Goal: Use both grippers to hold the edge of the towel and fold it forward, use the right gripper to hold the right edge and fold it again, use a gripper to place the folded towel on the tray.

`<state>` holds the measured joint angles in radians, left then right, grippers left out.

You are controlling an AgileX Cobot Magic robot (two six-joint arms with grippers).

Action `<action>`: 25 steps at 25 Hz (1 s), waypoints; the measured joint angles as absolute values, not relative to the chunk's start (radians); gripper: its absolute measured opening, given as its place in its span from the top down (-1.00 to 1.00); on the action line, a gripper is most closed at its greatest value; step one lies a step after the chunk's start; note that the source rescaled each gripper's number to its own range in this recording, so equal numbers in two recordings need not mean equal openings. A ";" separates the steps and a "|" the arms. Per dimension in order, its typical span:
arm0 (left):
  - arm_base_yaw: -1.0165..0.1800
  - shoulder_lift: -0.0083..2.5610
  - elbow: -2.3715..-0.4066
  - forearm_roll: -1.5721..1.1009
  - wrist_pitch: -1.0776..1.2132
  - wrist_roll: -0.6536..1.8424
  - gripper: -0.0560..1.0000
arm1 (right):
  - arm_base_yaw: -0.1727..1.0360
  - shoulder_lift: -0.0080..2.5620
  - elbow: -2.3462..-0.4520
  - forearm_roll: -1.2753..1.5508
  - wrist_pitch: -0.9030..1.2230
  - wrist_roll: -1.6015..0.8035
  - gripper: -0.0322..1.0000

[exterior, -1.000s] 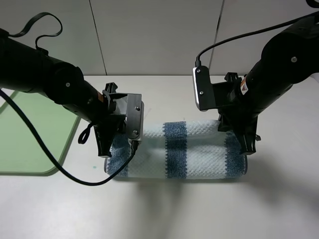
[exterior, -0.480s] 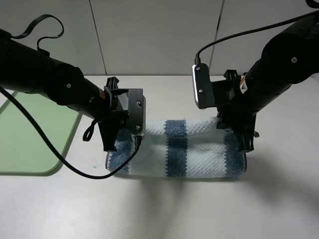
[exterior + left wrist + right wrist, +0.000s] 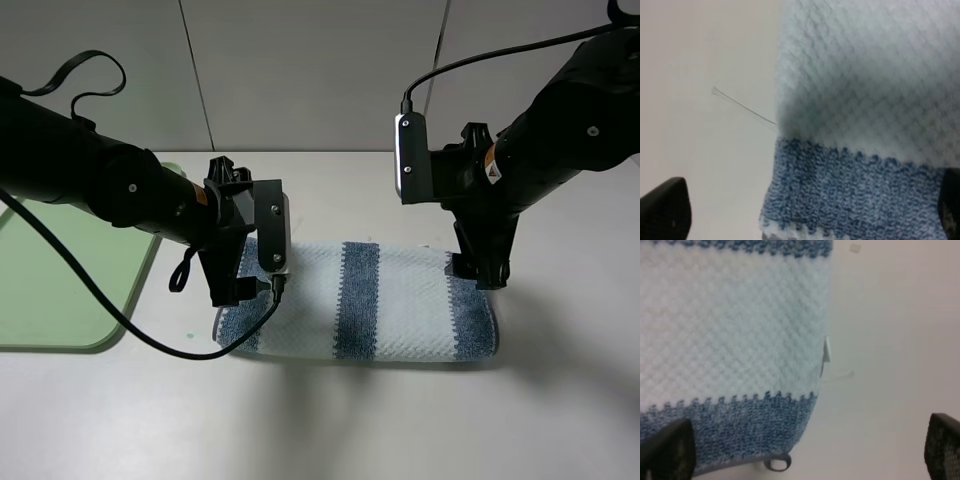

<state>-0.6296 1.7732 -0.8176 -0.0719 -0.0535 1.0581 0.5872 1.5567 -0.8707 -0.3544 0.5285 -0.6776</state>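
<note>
The towel [image 3: 355, 300] lies folded once on the table [image 3: 330, 420], right of the tray [image 3: 60, 290]. The left gripper [image 3: 232, 288] and right gripper [image 3: 480, 270] hang over its two ends, jaws spread and pinching nothing, probably so the fold rests flat before the right-edge fold.

One towel [image 3: 400, 300], one tray [image 3: 40, 310], two grippers [image 3: 228, 295] [image 3: 478, 272].

It looks like a lab: a plain white table [image 3: 350, 420] stands against a grey panelled wall [image 3: 310, 70] at 12 o'clock.
</note>
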 joint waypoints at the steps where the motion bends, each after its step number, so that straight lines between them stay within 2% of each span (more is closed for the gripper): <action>1: -0.630 1.773 -0.818 -0.072 -0.054 1.058 -0.99 | 0.587 1.557 -0.871 -0.354 0.526 -0.677 -1.00; 11: -0.630 1.618 -0.816 -0.101 0.051 1.010 -1.00 | 0.587 1.557 -0.871 -0.354 0.527 -0.615 -1.00; 25: -0.630 1.158 -0.816 -0.104 0.345 0.698 -1.00 | 0.587 1.557 -0.871 -0.263 0.662 -0.209 -1.00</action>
